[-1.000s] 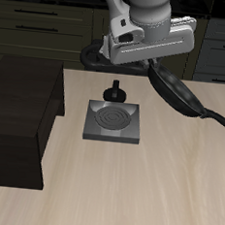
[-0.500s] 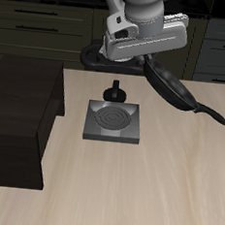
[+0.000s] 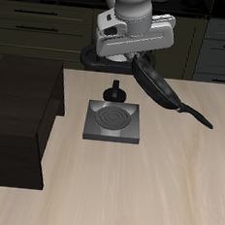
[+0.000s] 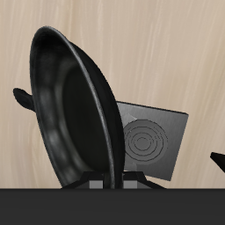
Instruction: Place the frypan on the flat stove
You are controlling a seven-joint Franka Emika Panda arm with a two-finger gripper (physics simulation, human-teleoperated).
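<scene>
Gripper [image 3: 137, 56] jaws are closed on the rim of the round black shallow frypan [image 3: 156, 87], which hangs tilted above the table (long straight handle slanting down toward the table's front). Below it, beside a small black knob-like object [image 3: 114, 91], lies the flat square grey stove [image 3: 114, 121] with its dark spiral coil, nothing resting on it.

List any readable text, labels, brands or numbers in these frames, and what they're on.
None readable in either view.
The frypan, held tilted in the gripper: plain black, no marking.
The flat stove: only the spiral coil, no lettering.
The gripper's grey housing: no legible print.
The small black knob-like object and the dark wooden block: unmarked.
</scene>
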